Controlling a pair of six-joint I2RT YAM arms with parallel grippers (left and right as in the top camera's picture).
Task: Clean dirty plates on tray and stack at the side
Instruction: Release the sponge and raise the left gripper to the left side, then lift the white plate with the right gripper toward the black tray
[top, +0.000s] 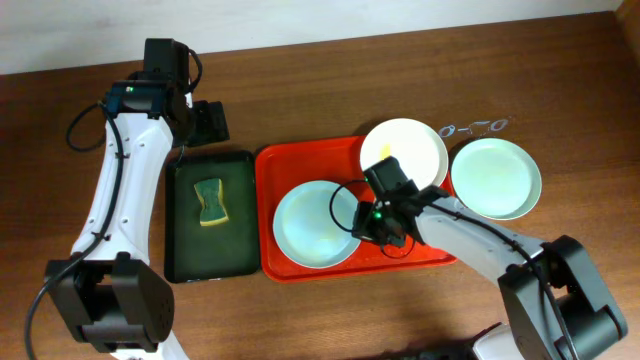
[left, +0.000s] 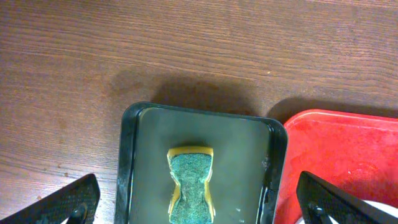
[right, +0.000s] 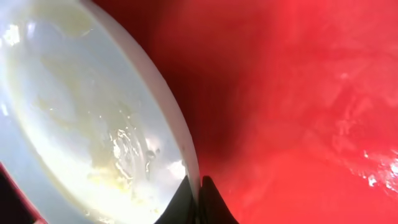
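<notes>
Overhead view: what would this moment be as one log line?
left fingers open beside dark green tray holding yellow-green sponge | right fingers shut on smeared mint-blue round plate on red plastic tray

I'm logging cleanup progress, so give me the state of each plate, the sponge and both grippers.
Cream-white plate: yellow smears, at the red tray's far right corner.
Mint-blue plate on tray: lying flat, yellowish smears.
Mint-blue plate on table: off the tray, alone.
Sponge: green side up in dark green tray.
Left gripper: open, empty.
Right gripper: shut on the rim of the mint-blue plate on the tray.
</notes>
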